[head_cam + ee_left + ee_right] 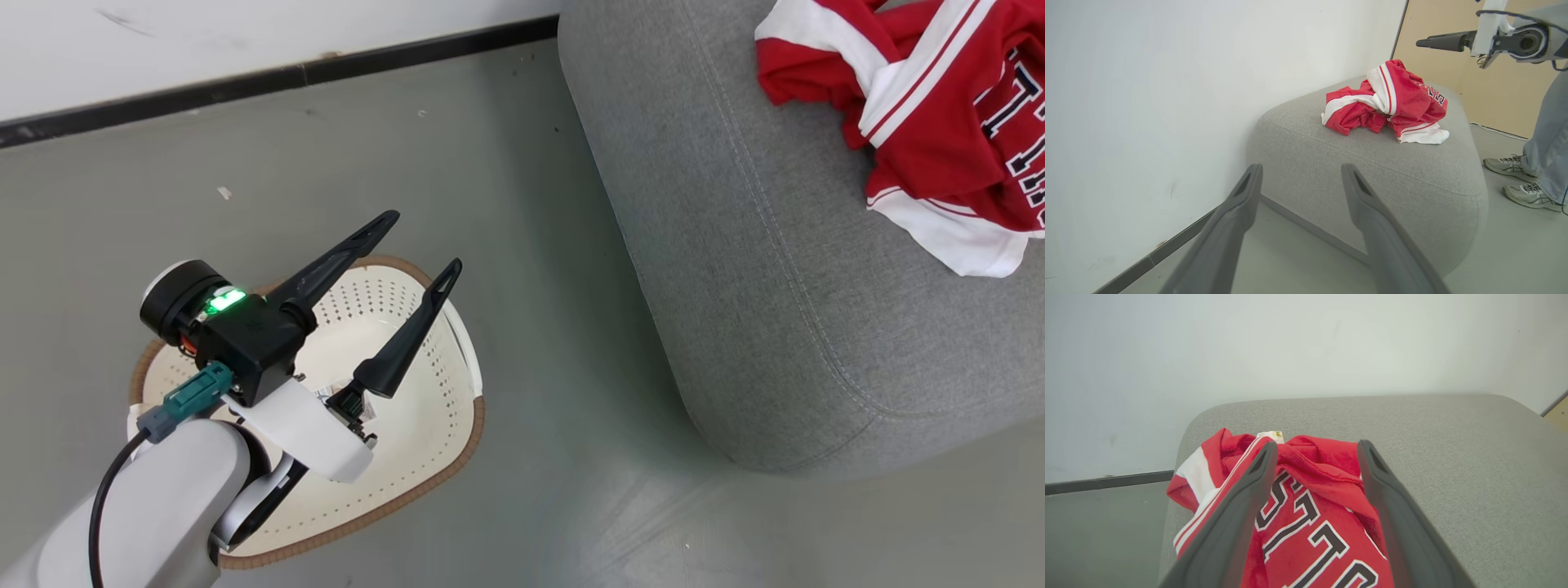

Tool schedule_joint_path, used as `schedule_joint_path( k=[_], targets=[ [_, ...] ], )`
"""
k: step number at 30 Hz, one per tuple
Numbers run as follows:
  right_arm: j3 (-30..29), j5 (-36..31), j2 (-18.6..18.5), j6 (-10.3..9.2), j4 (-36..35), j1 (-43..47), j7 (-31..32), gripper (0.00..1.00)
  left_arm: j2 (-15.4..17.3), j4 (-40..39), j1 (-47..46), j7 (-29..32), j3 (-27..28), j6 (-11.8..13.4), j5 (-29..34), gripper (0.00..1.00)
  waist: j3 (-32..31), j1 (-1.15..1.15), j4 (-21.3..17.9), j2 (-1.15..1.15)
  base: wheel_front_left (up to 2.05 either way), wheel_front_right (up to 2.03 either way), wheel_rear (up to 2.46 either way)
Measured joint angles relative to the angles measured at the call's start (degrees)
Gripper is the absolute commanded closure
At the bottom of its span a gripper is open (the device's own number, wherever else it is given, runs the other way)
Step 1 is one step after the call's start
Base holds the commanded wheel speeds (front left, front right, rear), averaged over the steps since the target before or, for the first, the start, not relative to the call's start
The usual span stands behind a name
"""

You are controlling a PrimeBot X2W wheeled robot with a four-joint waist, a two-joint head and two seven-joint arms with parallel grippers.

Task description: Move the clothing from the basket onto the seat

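The clothing (939, 122) lies heaped on the seat (775, 310). The basket (441, 408), on the floor beside the seat, shows no garment where visible. The left gripper (423, 241) hangs over the basket and the right gripper (1317, 446) over the seat's heap, their 2 pairs of fingers spread and empty. The task doesn't look done.

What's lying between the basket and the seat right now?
Nothing: the head view has bare grey floor between the basket and the seat.
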Motion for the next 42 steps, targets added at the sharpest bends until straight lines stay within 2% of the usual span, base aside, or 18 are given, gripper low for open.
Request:
schedule_joint_path(
  k=[7,17,28,42],
  targets=[
    [2.37,0.00,-0.12,0.00,-3.96,0.70,-0.31,0.00,-0.75,1.07,1.72,-1.56,0.78,0.55,-1.19,0.00,-2.93,0.00,1.33,0.00,0.00,0.00,0.00],
    [5.03,0.04,-0.40,0.00,-8.23,2.37,-0.32,0.00,-0.92,2.79,4.76,-3.28,3.77,2.97,-2.67,0.00,-6.77,0.00,4.03,0.00,0.00,0.00,0.00],
    [2.44,1.75,-0.26,0.00,-13.46,5.72,-0.47,0.00,-1.00,4.97,7.93,-3.89,6.68,5.76,-3.54,0.00,-10.31,0.00,7.64,0.00,0.00,0.00,0.00],
    [-0.52,1.33,3.16,0.00,-19.70,14.81,-0.48,0.00,-2.35,7.42,13.67,-4.59,10.82,8.61,-6.49,0.00,-14.32,0.00,12.28,0.00,0.00,0.00,0.00]
  ],
)
